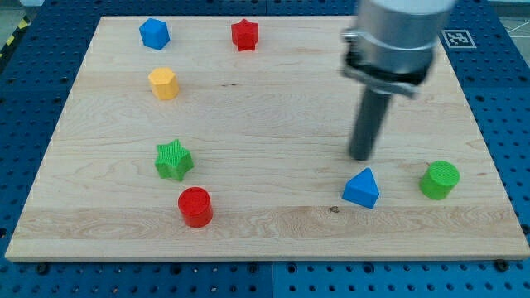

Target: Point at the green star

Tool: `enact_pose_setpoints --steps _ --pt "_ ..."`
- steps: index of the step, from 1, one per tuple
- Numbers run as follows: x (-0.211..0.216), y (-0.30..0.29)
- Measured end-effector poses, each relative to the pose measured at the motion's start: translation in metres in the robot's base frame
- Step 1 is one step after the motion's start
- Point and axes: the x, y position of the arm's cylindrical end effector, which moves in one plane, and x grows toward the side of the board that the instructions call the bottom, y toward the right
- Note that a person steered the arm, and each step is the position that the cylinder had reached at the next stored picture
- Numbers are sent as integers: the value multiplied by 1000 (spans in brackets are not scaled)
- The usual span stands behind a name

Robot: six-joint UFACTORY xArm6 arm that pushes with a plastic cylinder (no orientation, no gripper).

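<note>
The green star (173,160) lies on the wooden board (265,108) at the view's left, lower half. My tip (360,156) rests on the board far to the right of the star, just above the blue triangle (362,189). The rod rises from the tip toward the arm's grey body at the view's top right. Nothing touches the star.
A red cylinder (195,206) sits just below the star. A yellow block (164,84), a blue block (154,34) and a red star (244,35) lie toward the view's top left. A green cylinder (439,180) is at the lower right.
</note>
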Motion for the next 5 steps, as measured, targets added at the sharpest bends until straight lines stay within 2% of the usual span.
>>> enact_pose_setpoints --steps 1,3,4,5 --pt "2 63" --pt "39 53" --pt "21 32" --pt "18 -31"
